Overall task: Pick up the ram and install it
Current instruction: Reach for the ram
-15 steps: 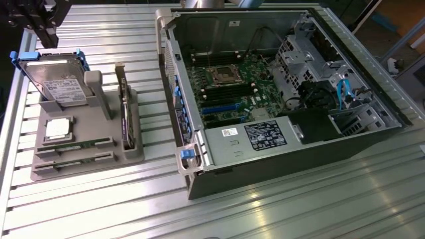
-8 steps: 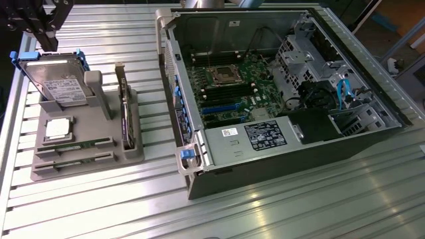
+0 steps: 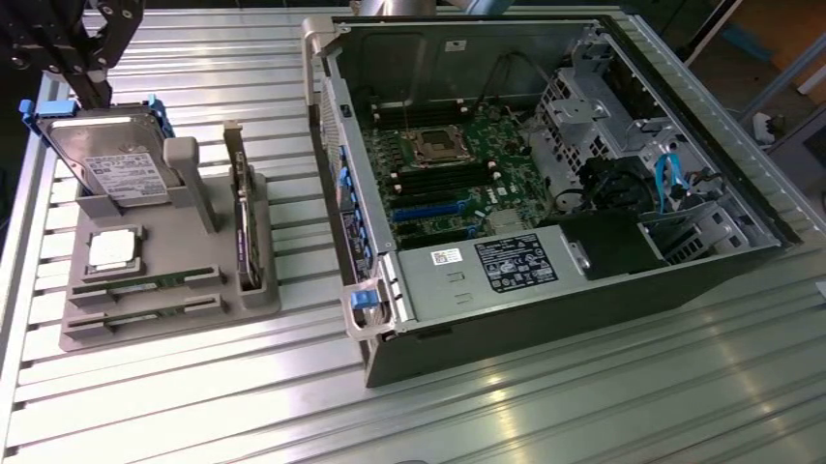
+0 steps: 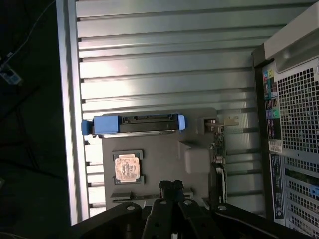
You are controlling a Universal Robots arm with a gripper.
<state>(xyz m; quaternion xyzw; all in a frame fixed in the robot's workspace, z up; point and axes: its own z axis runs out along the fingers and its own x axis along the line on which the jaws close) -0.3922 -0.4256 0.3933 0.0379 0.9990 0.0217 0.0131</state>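
**Tool high over the parts holder, ram in its slot**

The tool (image 4: 172, 190) hangs above the grey holder (image 3: 168, 329). Apart or together? The fingers are together. The ram (image 3: 130, 284) sits on edge in the holder, and a second stick (image 3: 145, 311) lies in the slot just beside it, so that's two.

One hard drive (image 3: 116, 164) stands upright at the far end. There's also one processor chip (image 3: 114, 249) lying flat and one card (image 3: 243, 222) on edge.

The holder sits close to the desk (image 3: 516, 406) edge on the exterior view's left. A bare ribbed strip separates it from the single open computer case (image 3: 543, 319), whose motherboard (image 3: 446, 174) is exposed.

The drive carries a white label and the case a black one (image 3: 514, 263), both too small to read.
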